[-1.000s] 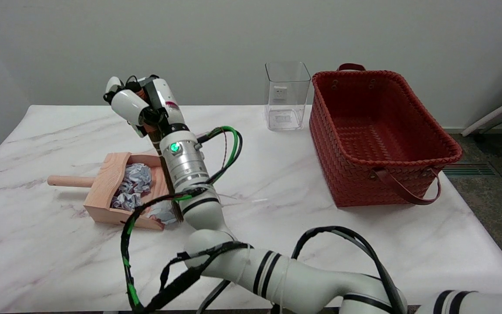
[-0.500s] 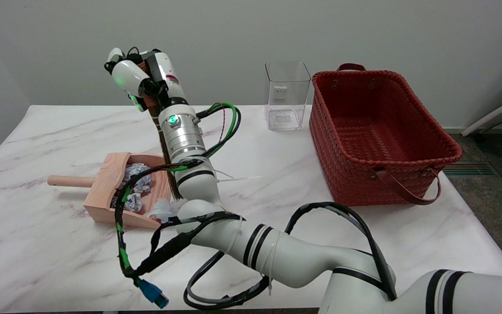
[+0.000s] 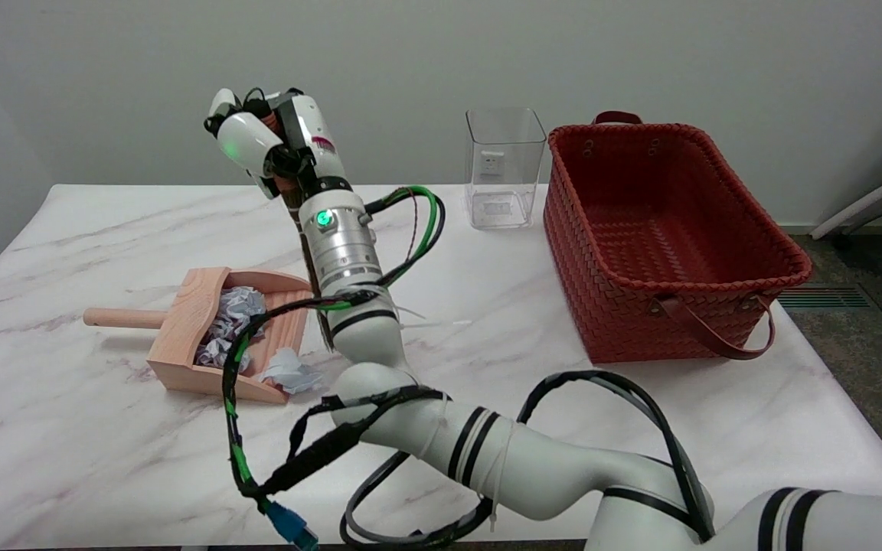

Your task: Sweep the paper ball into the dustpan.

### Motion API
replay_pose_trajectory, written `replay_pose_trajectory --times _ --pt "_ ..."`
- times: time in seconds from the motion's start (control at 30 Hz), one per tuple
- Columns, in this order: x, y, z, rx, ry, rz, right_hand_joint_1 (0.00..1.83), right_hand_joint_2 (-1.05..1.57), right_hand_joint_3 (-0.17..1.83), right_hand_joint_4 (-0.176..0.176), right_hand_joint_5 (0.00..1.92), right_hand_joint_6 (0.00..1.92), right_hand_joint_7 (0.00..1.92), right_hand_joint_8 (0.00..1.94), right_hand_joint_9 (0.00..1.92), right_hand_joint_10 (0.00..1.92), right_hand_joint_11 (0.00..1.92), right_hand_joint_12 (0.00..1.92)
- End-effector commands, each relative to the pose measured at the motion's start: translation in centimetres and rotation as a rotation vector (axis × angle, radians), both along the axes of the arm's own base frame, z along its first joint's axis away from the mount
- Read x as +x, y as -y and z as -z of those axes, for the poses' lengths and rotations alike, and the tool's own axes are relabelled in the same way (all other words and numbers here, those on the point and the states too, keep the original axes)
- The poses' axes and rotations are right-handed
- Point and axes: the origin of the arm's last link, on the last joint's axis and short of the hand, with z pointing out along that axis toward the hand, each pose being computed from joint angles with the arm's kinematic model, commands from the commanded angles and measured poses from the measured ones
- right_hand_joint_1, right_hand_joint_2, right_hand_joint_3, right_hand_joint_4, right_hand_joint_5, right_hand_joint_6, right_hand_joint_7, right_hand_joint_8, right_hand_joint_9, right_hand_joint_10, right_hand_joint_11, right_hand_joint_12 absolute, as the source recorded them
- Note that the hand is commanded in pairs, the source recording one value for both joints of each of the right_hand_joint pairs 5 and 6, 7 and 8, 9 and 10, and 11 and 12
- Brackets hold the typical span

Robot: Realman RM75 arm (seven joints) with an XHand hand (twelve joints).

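A wooden dustpan (image 3: 181,348) lies on the marble table at the left, its handle pointing left. Crumpled paper (image 3: 234,314) sits inside it. One more paper ball (image 3: 288,373) lies at the pan's open mouth, at the near corner, partly on the table. My right hand (image 3: 272,141) is raised above and right of the pan and grips the top of a small brown broom (image 3: 321,306). The broom hangs down behind my forearm. Its bristle tips end just right of the pan's mouth; whether they touch the table I cannot tell.
A clear square container (image 3: 504,168) stands at the back centre. A red woven basket (image 3: 663,237) with handles fills the right side. My arm's cables (image 3: 242,428) loop over the near table. The table edge runs along the front and right.
My hand with the broom has risen and shifted to the right. The bristles have moved off the pan's mouth, and the paper ball at the mouth now shows fully.
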Motion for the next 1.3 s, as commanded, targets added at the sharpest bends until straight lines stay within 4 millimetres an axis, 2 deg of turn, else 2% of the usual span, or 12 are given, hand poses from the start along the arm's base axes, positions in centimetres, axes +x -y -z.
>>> replay_pose_trajectory --times 0.03,0.2,0.5,0.7,1.0,1.3 --pt "-3.9 -5.4 0.6 0.002 -0.024 0.071 0.81 1.54 1.22 0.0 1.92 1.92 1.92 1.92 1.92 1.92 1.8 1.8" --pt "-3.4 -6.3 2.4 0.009 -0.08 0.08 0.81 1.56 1.23 0.0 1.92 1.92 1.92 1.92 1.92 1.92 1.79 1.79" --pt "-4.2 -6.4 3.6 0.051 -0.116 0.093 0.82 1.55 1.27 0.0 1.92 1.92 1.92 1.92 1.92 1.92 1.79 1.79" --pt "-4.1 -4.8 3.6 0.059 -0.133 0.088 0.83 1.51 1.32 0.0 1.92 1.92 1.92 1.92 1.92 1.92 1.8 1.8" --pt "-5.5 -3.0 5.0 0.106 -0.14 0.097 0.83 1.28 1.5 0.0 1.92 1.92 1.92 1.92 1.92 1.92 1.85 1.85" --pt "-2.8 -1.4 6.3 0.093 -0.174 0.037 0.8 1.17 1.48 0.0 1.92 1.92 1.92 1.92 1.92 1.92 1.91 1.91"
